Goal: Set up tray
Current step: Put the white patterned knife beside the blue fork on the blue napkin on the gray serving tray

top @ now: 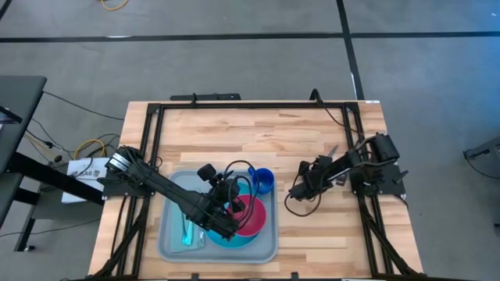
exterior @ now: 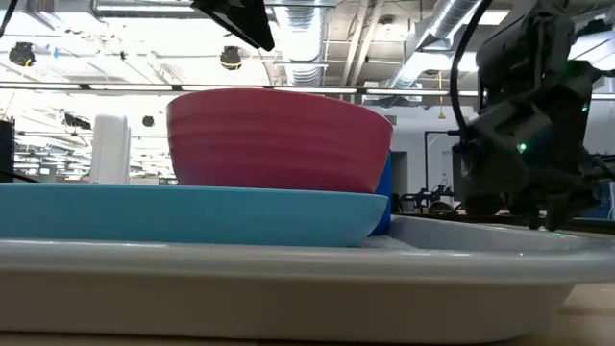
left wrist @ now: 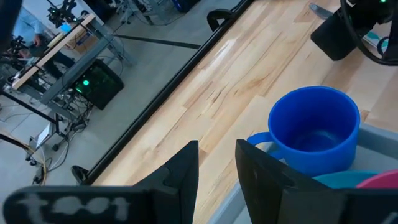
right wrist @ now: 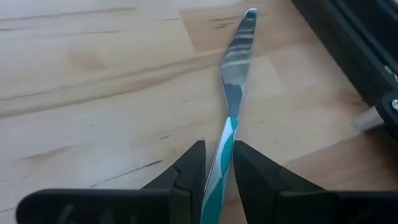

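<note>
While the tray (top: 266,248) at the worktop's near edge already carries plate, bowl (top: 251,216) and cup (top: 262,180), the right pincer (right wrist: 216,163) has its parted fingers around the handle of a knife (right wrist: 235,87), yet to be placed, and the left pincer (left wrist: 216,163) hovers empty, slightly parted.

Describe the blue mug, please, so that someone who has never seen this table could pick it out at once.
Start at the large grey-blue tray near the table's front edge, under the left arm. At the tray's back right corner, just behind the red bowl on the blue plate, stands the blue mug. It is the only deep-blue, upright, handled cup there, smaller than the bowl and empty inside.
</note>
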Tool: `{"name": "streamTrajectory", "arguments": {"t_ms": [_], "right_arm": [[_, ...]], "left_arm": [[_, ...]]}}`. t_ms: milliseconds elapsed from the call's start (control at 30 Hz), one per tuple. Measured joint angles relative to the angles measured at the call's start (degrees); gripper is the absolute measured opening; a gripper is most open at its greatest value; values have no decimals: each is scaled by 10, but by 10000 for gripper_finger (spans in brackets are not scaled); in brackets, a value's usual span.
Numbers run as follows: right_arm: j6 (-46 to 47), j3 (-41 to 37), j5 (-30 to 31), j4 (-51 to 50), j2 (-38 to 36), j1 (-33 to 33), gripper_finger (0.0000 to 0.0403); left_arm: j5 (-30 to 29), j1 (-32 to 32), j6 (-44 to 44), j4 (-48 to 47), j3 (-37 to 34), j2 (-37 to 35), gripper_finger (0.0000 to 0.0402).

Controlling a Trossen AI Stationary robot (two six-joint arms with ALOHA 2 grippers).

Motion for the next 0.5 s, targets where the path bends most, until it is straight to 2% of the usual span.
{"name": "streamTrajectory", "arguments": {"t_ms": [333,500], "right_arm": [[6,0,15,0,39,11,76],[8,-1,35,3,40,17,62]], "left_arm": [[0,0,0,0,0,0,98],[0,0,0,0,0,0,98]]}}
